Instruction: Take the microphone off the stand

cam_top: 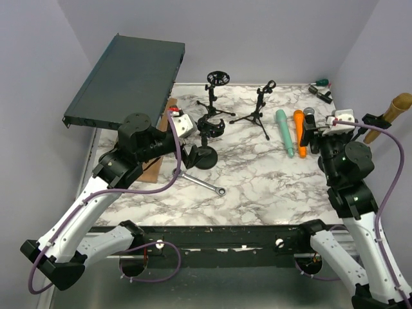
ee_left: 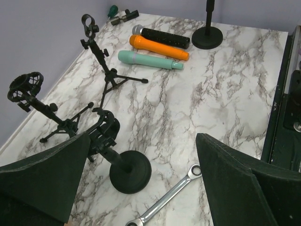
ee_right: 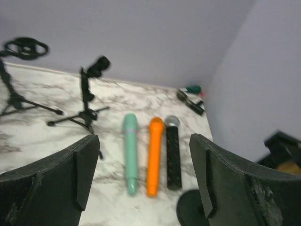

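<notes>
Right hand (ee_right: pixel 143 137) hangs over the right side of the table (cam_top: pixel 257 187), jaws spread wide, nothing between the fingers (ee_right: pixel 66 179). Left hand (ee_left: pixel 143 136) is just as wide open and empty too, high over the left side of the marble top.

Biggest item out there is the dark flat rack case (cam_top: pixel 125 80), tilted up against the back left corner. In front of the left hand stands a round-base mic stand (ee_left: pixel 127 169), its clip carrying nothing. Behind it are two tripod stands, one with a ring-shaped shock mount (cam_top: pixel 215 93), one with a small clip (cam_top: pixel 261 106), both bare. A second round-base stand (ee_left: pixel 207 34) sits over on the right, next to the black mic's tail end.

Now the microphones: three of them lie flat on the table under the right hand, side by side and parallel. Teal microphone (ee_right: pixel 130 153) on the left, orange microphone (ee_right: pixel 154 155) in the middle, black microphone (ee_right: pixel 173 157) with its silver head on the right. A fourth, tan one is in the right round-base stand.

A combination wrench (cam_top: pixel 203 181) lies beside the left round base.
</notes>
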### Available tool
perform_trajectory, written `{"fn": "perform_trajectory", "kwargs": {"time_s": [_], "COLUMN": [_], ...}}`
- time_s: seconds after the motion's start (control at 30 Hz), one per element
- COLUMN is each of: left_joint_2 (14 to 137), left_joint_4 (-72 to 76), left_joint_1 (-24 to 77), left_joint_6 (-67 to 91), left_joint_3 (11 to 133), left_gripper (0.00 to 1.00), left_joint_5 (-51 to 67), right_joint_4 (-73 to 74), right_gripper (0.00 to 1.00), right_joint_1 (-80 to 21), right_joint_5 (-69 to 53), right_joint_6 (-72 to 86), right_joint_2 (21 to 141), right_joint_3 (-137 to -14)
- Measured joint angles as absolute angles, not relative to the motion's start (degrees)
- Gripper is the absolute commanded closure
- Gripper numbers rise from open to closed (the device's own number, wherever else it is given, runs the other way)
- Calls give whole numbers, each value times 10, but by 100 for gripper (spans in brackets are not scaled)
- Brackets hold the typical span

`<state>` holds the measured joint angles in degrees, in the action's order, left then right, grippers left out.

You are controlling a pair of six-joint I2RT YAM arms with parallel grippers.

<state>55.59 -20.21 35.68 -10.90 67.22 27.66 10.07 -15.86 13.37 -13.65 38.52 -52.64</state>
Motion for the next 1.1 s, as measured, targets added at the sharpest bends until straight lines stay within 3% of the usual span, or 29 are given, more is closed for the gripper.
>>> {"fn": "perform_trajectory", "kwargs": {"time_s": [0.2, 0.47, 1.1], "left_joint_2": [564, 580, 575], "left_joint_4": [-200, -190, -153], "left_joint_1": [357, 357, 357], "left_joint_6": [-109, -106, -95], "left_joint_3": [653, 642, 608], "left_gripper": [2, 1, 1], "left_joint_5": [277, 281, 318], "right_joint_4": [145, 166, 147], "right_gripper": [15, 15, 17], "right_joint_1": [-87, -27, 154], "right_joint_5": [188, 217, 130], "right_joint_6": [-135, -133, -63], "right_joint_2": [319, 316, 444], "right_joint_3": [-436, -363, -378]}}
